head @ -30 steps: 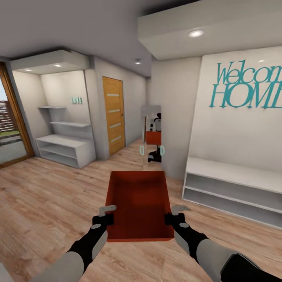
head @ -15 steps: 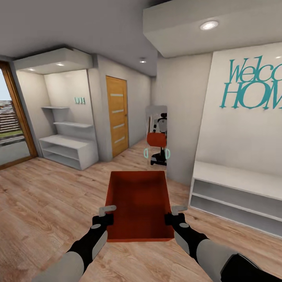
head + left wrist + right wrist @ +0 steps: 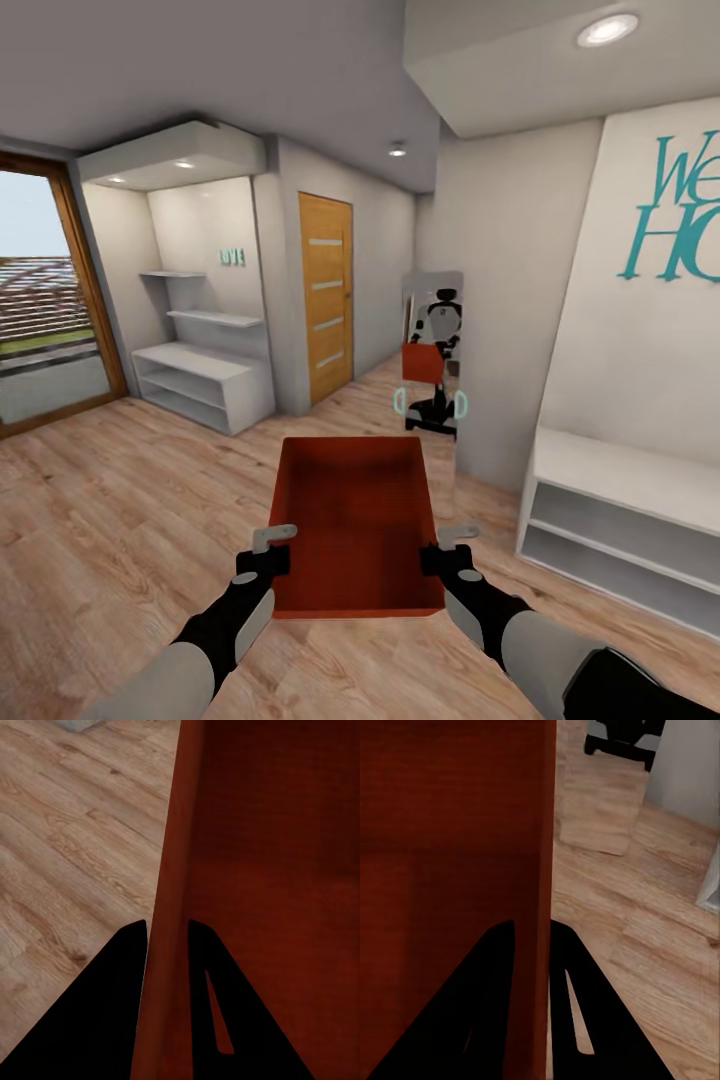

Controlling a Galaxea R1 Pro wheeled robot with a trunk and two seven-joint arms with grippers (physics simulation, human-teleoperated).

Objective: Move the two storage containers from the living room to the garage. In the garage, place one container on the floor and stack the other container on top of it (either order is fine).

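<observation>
Orange-red container (image 3: 355,520), rectangular, thin plain walls, open top, held level just in front between both arms above light wood-plank floor (image 3: 110,500). Left gripper (image 3: 272,547) clamped on left wall, dark fingers (image 3: 120,975) either side of the thin edge; right gripper (image 3: 447,545) clamped likewise on right wall, fingers (image 3: 487,975) straddling it. Matte, smooth inner faces, sharp corners. Far ahead, tall narrow mirror (image 3: 432,350) leaning on pale wall. Farther left, orange wooden door (image 3: 326,295) with pale slats, white shelving (image 3: 200,375). Right, low white bench (image 3: 620,520) under teal lettering (image 3: 675,215).
</observation>
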